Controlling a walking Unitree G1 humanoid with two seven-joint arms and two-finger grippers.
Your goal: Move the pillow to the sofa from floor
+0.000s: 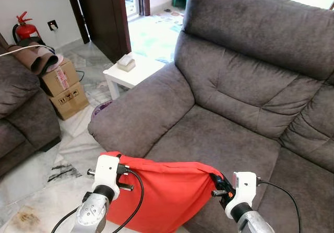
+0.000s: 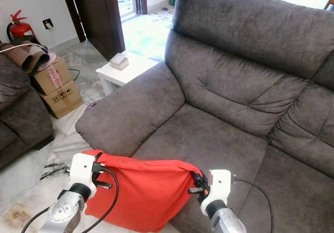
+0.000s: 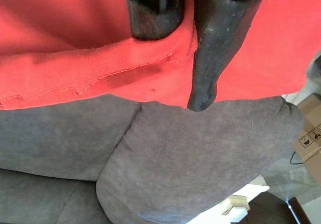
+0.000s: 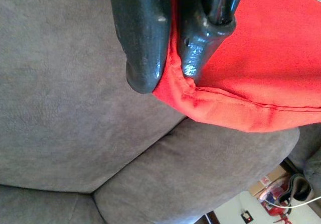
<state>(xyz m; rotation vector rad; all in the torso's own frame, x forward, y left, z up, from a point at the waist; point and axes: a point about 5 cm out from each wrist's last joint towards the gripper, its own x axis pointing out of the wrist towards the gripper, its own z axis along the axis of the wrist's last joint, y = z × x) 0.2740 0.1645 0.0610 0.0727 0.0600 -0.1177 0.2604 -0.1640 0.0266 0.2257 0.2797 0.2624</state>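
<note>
Both tools pinch the red pillow [image 1: 167, 194]; wrist views show the fingers [image 4: 143, 43].

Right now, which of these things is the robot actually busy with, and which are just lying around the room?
Part of the job:
red pillow, pinched by left gripper and right gripper
grey sofa

Just lying about:
white side table
cardboard boxes
fire extinguisher
</note>
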